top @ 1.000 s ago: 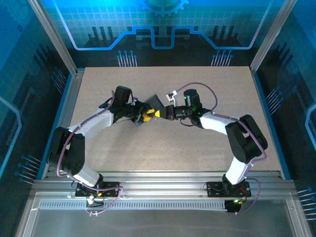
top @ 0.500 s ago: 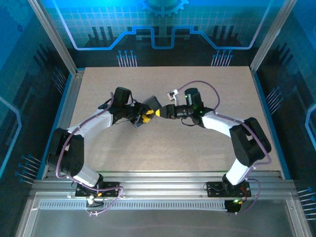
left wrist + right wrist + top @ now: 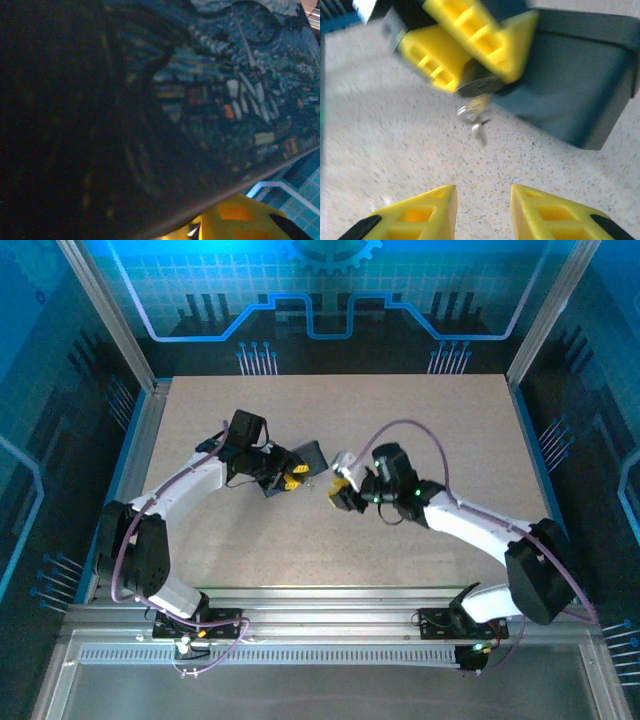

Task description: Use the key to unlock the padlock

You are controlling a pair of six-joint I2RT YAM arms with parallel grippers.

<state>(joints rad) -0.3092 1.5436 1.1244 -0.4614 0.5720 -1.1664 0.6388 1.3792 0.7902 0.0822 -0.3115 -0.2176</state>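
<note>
In the right wrist view my left gripper is pinched shut on a small round metal piece, the padlock, at the edge of the dark painted tin. A tiny key hangs below it with a ring and a second thin key, well above the table. My right gripper stands open a short way off, nothing between its fingers. From above, the left gripper sits against the tin and the right gripper lies apart to its right. The tin's swirl print covers most of the left wrist view.
The speckled beige table stretches free round both arms. Metal rails run along the near edge, and blue enclosure walls stand at the back and sides. One yellow fingertip of my left gripper shows under the tin.
My right gripper has pulled back from the left gripper, toward the near right, leaving the key hanging. The left gripper and tin stayed nearly in place.
</note>
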